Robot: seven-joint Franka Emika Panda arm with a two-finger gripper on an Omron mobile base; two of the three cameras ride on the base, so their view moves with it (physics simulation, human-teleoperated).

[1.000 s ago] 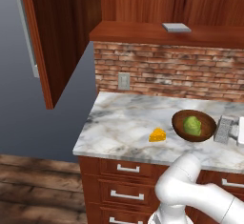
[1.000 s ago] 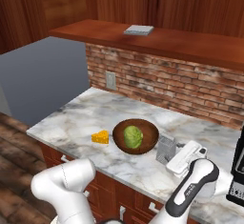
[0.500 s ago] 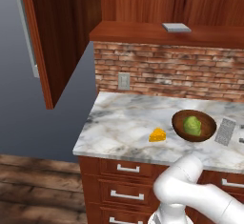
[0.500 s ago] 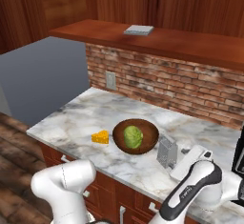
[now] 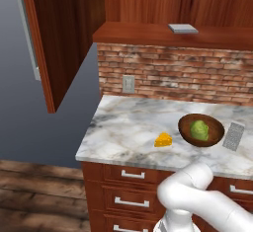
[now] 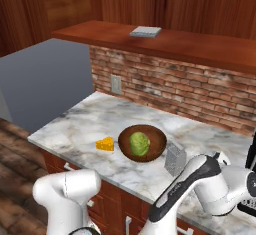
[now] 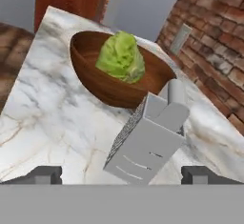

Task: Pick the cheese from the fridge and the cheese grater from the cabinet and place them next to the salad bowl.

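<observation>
The tool (image 7: 121, 174) stands spread, its dark tips at lower frame flanking the tapered grey metal box grater (image 7: 147, 139). Above it sits the round dark-brown wooden bowl (image 7: 97, 82) of green lettuce on the veined marble surface (image 7: 47, 123).

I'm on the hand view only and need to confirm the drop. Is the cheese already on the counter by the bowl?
Observer: Yes. The cheese lies on the marble counter just beside the salad bowl, on the side away from the cheese grater.
Operator: Is the grater standing on the counter?
Observer: It looks so: in the right base view it stands upright next to the bowl.
Operator: Is the cabinet door shut?
Observer: No, the cabinet door hangs open at the left.
</observation>
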